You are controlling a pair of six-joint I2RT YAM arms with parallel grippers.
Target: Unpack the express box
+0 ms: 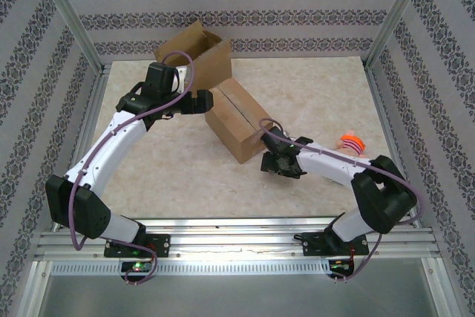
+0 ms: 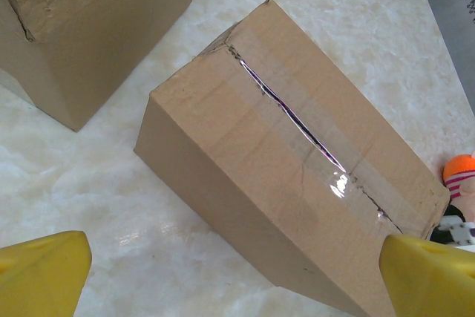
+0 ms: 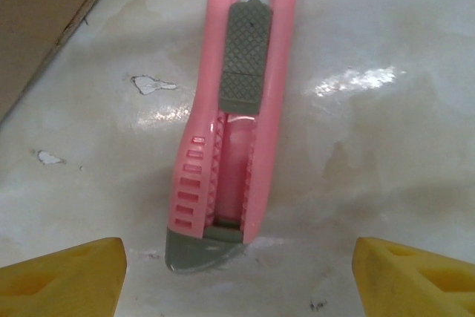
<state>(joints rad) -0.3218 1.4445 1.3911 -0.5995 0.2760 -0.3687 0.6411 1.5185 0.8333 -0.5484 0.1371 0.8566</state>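
Item 1, express box (image 1: 236,125): closed brown carton lying at a slant mid-table; its top tape shows a dark slit along the centre seam; you have it between your 2 claws.
Item 2, left claw (image 1: 202,102): at the box's far-left end, fingers spread wide, holding nothing; the wrist view looks down on the slit seam between both yellow fingertips (image 2: 46,272).
Item 3, right claw (image 3: 237,276): low over the table just off the box's near-right corner; fingers wide apart, gripping nothing; the pink utility knife (image 3: 231,109) lies flat on the table between them, touching neither, grey butt end toward the camera.
Item 4, second carton (image 1: 194,56): flaps up, at the far-left edge, just behind the express box with a narrow gap between; it crowds your left arm's far side.
Item 5, orange-and-pink striped toy (image 1: 352,142): right of the box, just beyond the right forearm.
Item 6, table (image 1: 319,87): pale marbled top; open room far right and near left; metal frame posts and patterned walls close 3 sides.
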